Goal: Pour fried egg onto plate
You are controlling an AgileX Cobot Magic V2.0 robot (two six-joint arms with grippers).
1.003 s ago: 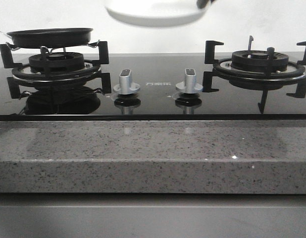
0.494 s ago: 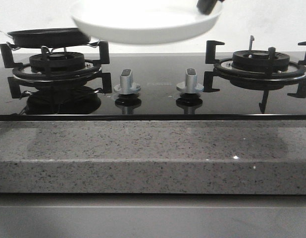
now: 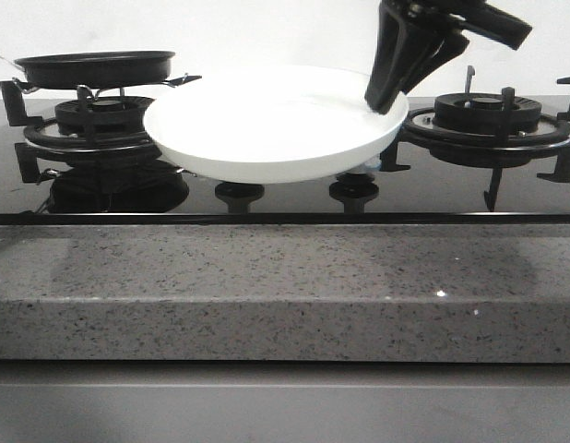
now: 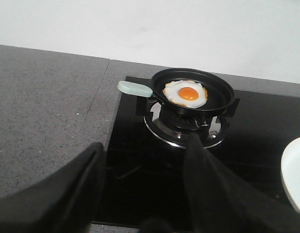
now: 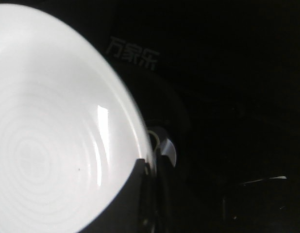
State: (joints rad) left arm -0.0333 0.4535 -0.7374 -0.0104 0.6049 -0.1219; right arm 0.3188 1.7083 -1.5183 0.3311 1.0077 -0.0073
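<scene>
Over the middle of the hob, toward the front edge of the worktop, the plate (image 3: 271,125) hangs in the air, tilted and empty, hiding the two knobs behind it. The right gripper (image 3: 385,100) comes down from above and is clamped on the plate's right rim, one finger inside the rim and one outside (the right wrist view shows a dark finger (image 5: 122,204) lying over the white inner wall). In that same view the plate (image 5: 53,126) fills most of the picture, glossy, with faint rings on its floor, and one knob (image 5: 165,148) shows just past its edge on the black glass.

Toward the left end of the worktop the pan (image 3: 94,66) sits on the left burner (image 3: 105,125), well apart from the plate's left rim. The left wrist view looks down on it: the egg (image 4: 185,93) lies flat inside the pan (image 4: 223,94), its orange yolk near the middle, with a pale handle (image 4: 134,88) pointing out over the hob's edge toward the grey stone.

The left gripper (image 4: 142,189) hovers short of the pan, its two dark fingers spread wide with nothing between them. A sliver of the plate (image 4: 294,177) shows at that picture's edge.

The right burner (image 3: 488,120) stands bare near the right end, just behind the gripper.
</scene>
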